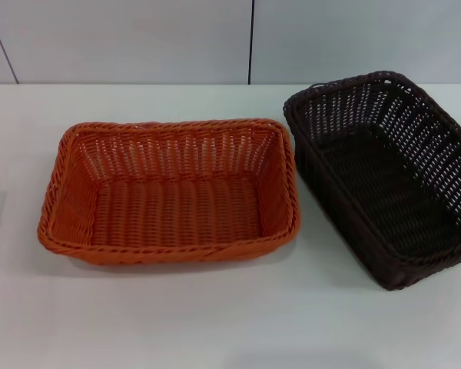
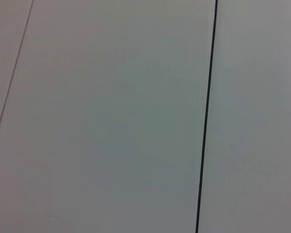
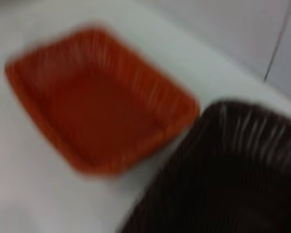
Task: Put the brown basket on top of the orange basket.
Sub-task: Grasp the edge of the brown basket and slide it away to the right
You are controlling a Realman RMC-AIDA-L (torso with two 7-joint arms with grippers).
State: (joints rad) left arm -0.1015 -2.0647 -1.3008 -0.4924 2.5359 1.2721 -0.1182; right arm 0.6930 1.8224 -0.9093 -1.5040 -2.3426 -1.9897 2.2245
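Note:
The orange basket (image 1: 169, 192) sits on the white table, left of centre in the head view, empty and upright. The brown basket (image 1: 384, 173) stands just to its right, turned at an angle, its near corner close to the orange basket's right rim. Both show in the right wrist view, the orange basket (image 3: 97, 97) farther off and the brown basket (image 3: 233, 174) close below the camera. Neither gripper shows in any view. The left wrist view shows only a plain wall.
The white table (image 1: 215, 315) ends at a pale wall (image 1: 138, 38) with a dark vertical seam (image 1: 251, 42) behind the baskets. The same kind of seam (image 2: 206, 116) crosses the left wrist view.

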